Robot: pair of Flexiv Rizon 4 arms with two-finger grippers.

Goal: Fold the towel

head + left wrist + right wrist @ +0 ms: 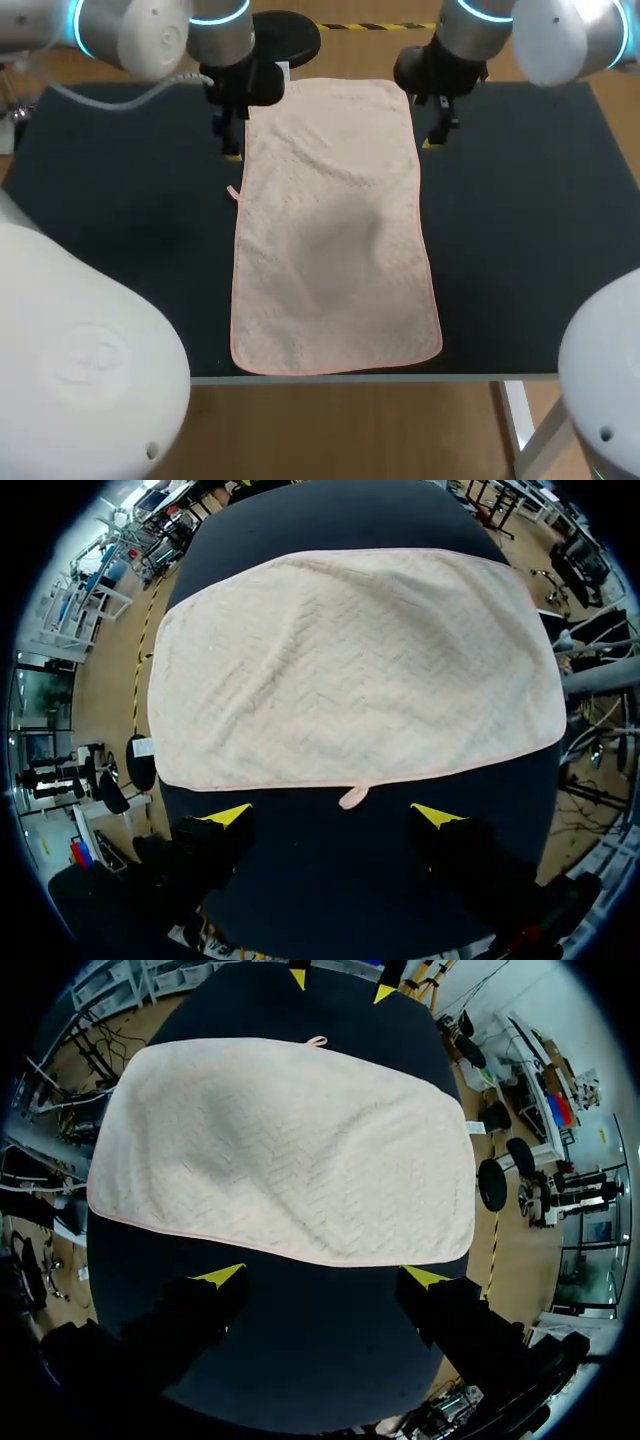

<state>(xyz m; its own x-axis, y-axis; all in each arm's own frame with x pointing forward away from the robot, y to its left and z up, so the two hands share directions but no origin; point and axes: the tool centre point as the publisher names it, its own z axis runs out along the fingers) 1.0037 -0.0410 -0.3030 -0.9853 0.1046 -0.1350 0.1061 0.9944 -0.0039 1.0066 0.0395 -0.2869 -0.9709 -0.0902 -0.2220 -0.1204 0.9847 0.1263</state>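
1. The towel (335,230) lies spread flat in the centre of the head view, with its long sides running from the upper to the lower part of the frame. Its near short edge reaches the front edge of the table (120,230).
2. The cloth is pale peach terry with a herringbone weave, a stitched hem and rounded corners. A small hanging loop (353,798) juts from one long side, and shallow wrinkles cross the middle.
3. The left gripper (332,815) stands at the upper left of the towel in the head view, just beside the long edge with the loop. Its fingers are spread wide and hold nothing.
4. The right gripper (323,1277) stands at the upper right, beside the opposite long edge. It is likewise spread and empty.
5. The table has a dark, matt covering that contrasts with the cloth.
6. Handling, as a judgement: the towel looks light, soft and limp, neither slippery nor fragile, and would sag where unsupported. The hemmed far corners, one per gripper, appear the best places to pinch
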